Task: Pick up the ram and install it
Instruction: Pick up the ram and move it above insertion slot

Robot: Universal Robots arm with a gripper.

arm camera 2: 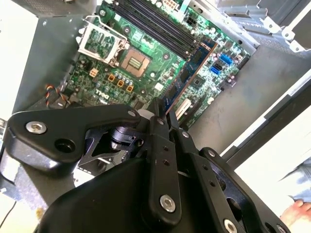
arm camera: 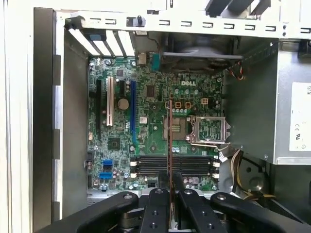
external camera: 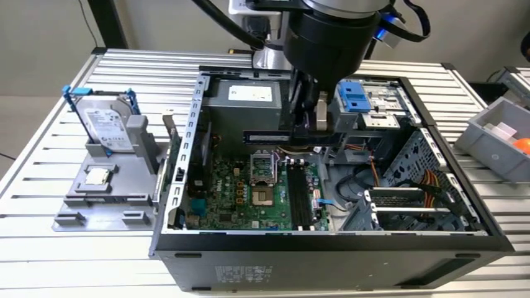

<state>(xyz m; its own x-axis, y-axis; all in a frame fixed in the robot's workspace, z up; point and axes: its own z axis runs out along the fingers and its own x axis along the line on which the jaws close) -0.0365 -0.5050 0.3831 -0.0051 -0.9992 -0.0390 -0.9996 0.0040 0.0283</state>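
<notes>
end effector (arm camera: 171, 182) clenched on the ram (external camera: 267, 137), gripping it near the middle; the stick hangs in the air inside the open computer case (external camera: 331, 261), above the motherboard (arm camera: 150, 111) and touching nothing below. in the first wrist view it reads edge-on and lies crosswise to the black ram slots (arm camera: 194, 165), not along them. risks, as i judge them: brought down at this heading it would bridge the slots or knock the cpu socket (arm camera: 209, 130) and its metal latch. gripped near the middle only, the stick may tilt, so one corner would seat first and jam. pressing on a tilted stick could bend it or strain the slot clips. loose cables (external camera: 422, 186) at 3 o'clock of the slots in the exterior view could snag the arm. containers: besides the board, the case holds a grey power supply (external camera: 248, 105) at 12 o'clock and a blue-latched drive cage (external camera: 352, 96) at 1 o'clock. a grey fixture (external camera: 99, 198) on the counter (external camera: 49, 261), at 9 o'clock of the case, carries a hard drive (external camera: 112, 127) standing upright. a grey bin (external camera: 488, 133) at 3 o'clock holds something orange (external camera: 522, 146), too cropped to name.
</notes>
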